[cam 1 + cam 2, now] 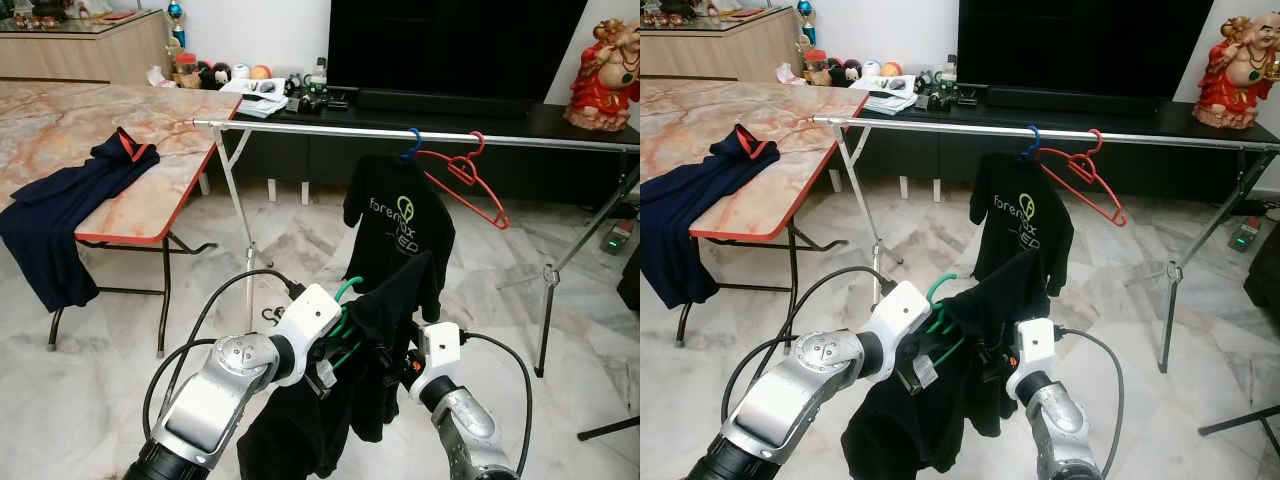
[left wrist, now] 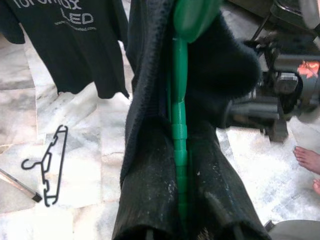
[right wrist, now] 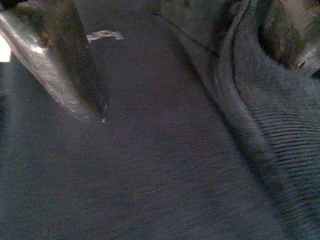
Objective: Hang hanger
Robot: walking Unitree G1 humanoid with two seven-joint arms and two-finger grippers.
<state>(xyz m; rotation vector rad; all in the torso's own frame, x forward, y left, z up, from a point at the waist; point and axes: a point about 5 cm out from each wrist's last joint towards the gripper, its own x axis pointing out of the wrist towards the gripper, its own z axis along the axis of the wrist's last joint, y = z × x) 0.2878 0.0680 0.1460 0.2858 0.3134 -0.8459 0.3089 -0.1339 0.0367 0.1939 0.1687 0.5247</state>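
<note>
Green plastic hanger held low in front of the robot, black garment draped over it in loose folds; its curved hook pokes up beside the left wrist. Left gripper clamped on the hanger: in the left wrist view the ribbed green bar runs straight between the two black fingers, knit fabric bunched on both sides. Right gripper pressed into the garment from the other side; its wrist view shows two dark, scuffed fingers against fine-ribbed cloth with a thick hem, and its fingers are wide apart.

Silver metal rail stands beyond, on thin folding legs, well apart from the held hanger. On it: black printed T-shirt on a blue hook, and just beside it a bare red hanger, tilted. Folding table with marble-pattern top and red edge at left, a navy garment spilling over its edge. Black wire hanger lies flat on the glossy marble floor. Bare toes of a person at the edge of the left wrist view.
</note>
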